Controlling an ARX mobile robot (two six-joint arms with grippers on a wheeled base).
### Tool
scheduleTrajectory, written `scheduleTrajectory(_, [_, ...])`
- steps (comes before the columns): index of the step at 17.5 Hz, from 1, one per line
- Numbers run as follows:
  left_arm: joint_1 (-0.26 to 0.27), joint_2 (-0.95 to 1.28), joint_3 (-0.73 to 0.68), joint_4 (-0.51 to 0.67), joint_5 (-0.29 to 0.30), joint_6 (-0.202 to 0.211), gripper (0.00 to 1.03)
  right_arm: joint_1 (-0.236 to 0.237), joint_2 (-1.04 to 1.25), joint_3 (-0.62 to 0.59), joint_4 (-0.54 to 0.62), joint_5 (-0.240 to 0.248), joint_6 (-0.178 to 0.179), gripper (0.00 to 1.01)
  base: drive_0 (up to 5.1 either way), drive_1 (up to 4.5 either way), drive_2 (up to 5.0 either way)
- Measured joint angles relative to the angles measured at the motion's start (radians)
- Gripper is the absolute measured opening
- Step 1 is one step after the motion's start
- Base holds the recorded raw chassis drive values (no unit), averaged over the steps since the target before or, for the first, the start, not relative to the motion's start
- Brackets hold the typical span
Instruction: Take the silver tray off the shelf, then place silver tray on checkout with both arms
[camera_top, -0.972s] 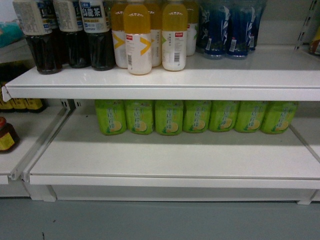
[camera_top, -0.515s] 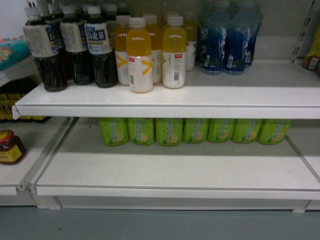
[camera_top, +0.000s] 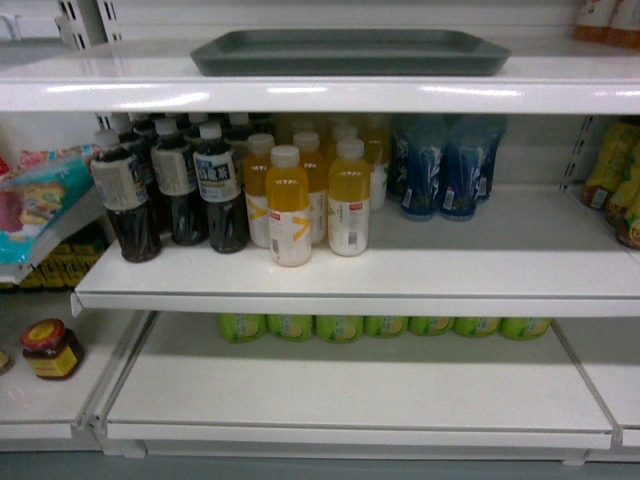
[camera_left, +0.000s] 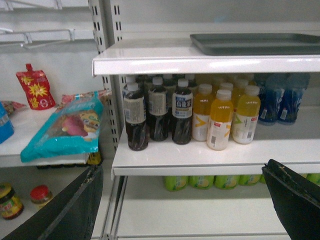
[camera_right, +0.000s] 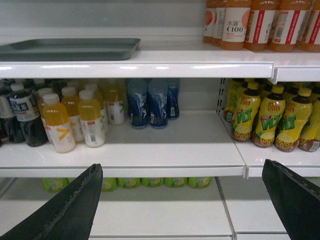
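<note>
I see the silver tray (camera_top: 350, 52) lying flat on the top shelf (camera_top: 320, 95), at the upper middle of the head view, with its long side facing me. It sits a little back from the shelf's glossy white front lip, and nothing touches it. Neither arm shows in the head view.

One board lower, at the left and centre of the frame, stand dark tea bottles (camera_top: 170, 190), then orange juice bottles (camera_top: 310, 200) with white caps, then blue bottles (camera_top: 445, 170) toward the back. On the lowest board a row of green bottles (camera_top: 380, 326) lines the rear. At the lower left edge a small red-lidded jar (camera_top: 50, 348) sits on a neighbouring shelf.

In the left wrist view the left end effector (camera_left: 190, 200) is open: its two black fingers (camera_left: 65, 212) stand wide apart in the bottom corners, holding nothing, below and in front of the drinks. The tray appears at the upper right of that frame.

In the right wrist view the right end effector (camera_right: 185, 200) is likewise spread wide and empty, with the tray at the upper left and yellow bottles (camera_right: 272, 117) at the right edge.
</note>
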Motion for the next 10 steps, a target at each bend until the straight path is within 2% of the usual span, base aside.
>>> scheduleTrajectory(10, [0.0,0.0,0.0,0.003,0.0,0.0,0.98,0.0,0.0,0.0,0.003,0.0,0.0,0.98,0.0,0.0,0.0])
